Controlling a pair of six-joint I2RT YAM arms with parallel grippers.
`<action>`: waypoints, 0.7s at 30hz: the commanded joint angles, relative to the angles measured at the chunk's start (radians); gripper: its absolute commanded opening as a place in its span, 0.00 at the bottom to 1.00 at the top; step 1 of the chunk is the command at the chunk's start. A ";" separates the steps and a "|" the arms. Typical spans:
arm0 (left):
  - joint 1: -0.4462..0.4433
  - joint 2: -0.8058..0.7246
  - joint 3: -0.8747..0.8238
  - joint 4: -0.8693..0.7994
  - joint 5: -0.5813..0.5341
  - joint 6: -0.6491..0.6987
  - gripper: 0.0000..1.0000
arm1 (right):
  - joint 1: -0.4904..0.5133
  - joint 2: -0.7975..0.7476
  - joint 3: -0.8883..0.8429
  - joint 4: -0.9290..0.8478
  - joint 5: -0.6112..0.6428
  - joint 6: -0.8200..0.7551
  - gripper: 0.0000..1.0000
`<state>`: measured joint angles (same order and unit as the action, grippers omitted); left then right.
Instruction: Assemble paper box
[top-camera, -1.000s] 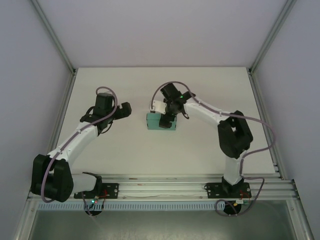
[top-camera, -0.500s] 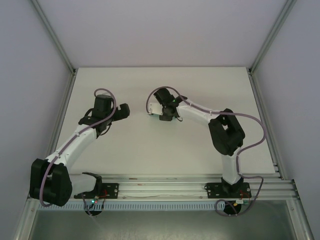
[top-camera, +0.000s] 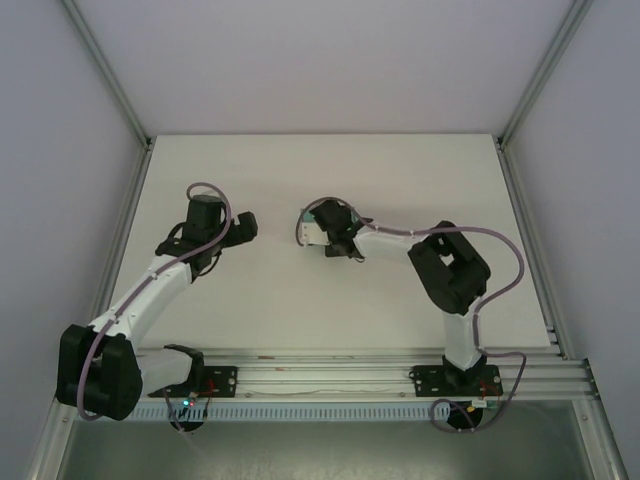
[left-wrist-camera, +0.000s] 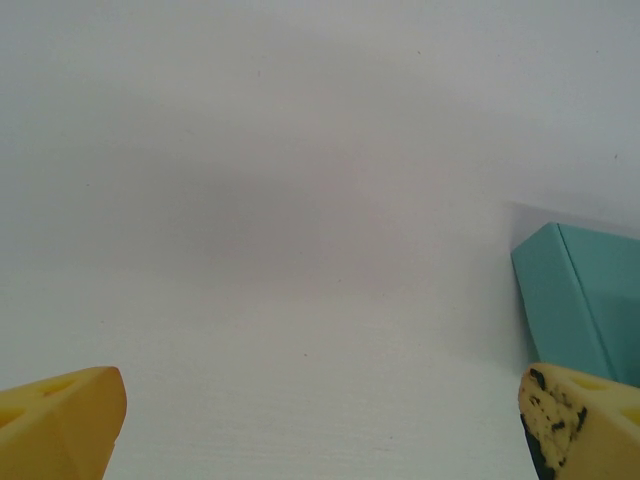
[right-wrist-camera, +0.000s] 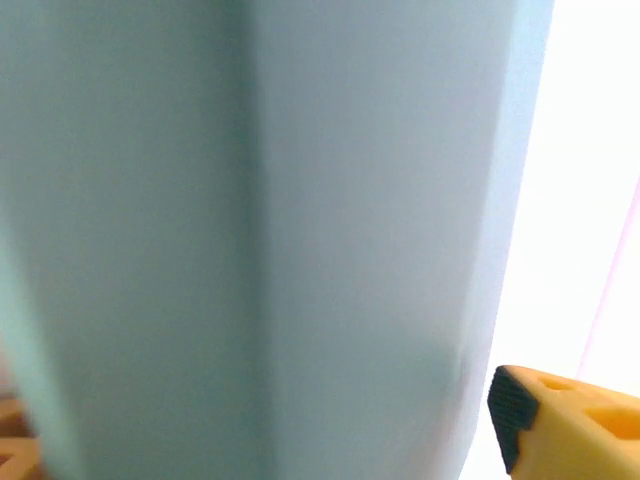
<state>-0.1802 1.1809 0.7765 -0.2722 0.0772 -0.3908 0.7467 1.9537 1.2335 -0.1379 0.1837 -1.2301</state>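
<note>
Crowding the teal-green thin paper box (right-wrist-camera: 300, 240) at the middle of the white desk (top-camera: 420, 180), right jaws: gripping or not, I cannot tell. Left jaws released, empty, to its left. Light, crushable, I'd judge: pinch gently along the stiffer folded edges.

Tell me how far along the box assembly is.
Done: the paper box already stands folded up, two faces meeting at a crease. In hand: the right gripper straddles it, grip unclear; the left gripper hangs open beside it. Remaining: any closing flaps are hidden, so unconfirmed.
</note>
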 joint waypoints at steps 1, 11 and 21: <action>0.012 -0.019 -0.027 0.034 0.007 0.013 1.00 | 0.018 -0.100 -0.001 -0.082 -0.021 0.075 0.96; 0.046 0.041 0.006 0.076 0.034 0.025 1.00 | 0.021 -0.330 -0.026 -0.346 -0.247 0.263 1.00; 0.188 0.025 -0.107 0.316 -0.092 0.128 1.00 | -0.240 -0.717 -0.390 0.071 -0.087 1.006 1.00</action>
<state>-0.0078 1.2171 0.7136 -0.0643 0.0685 -0.3302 0.5991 1.3067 0.9432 -0.2165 -0.0021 -0.5583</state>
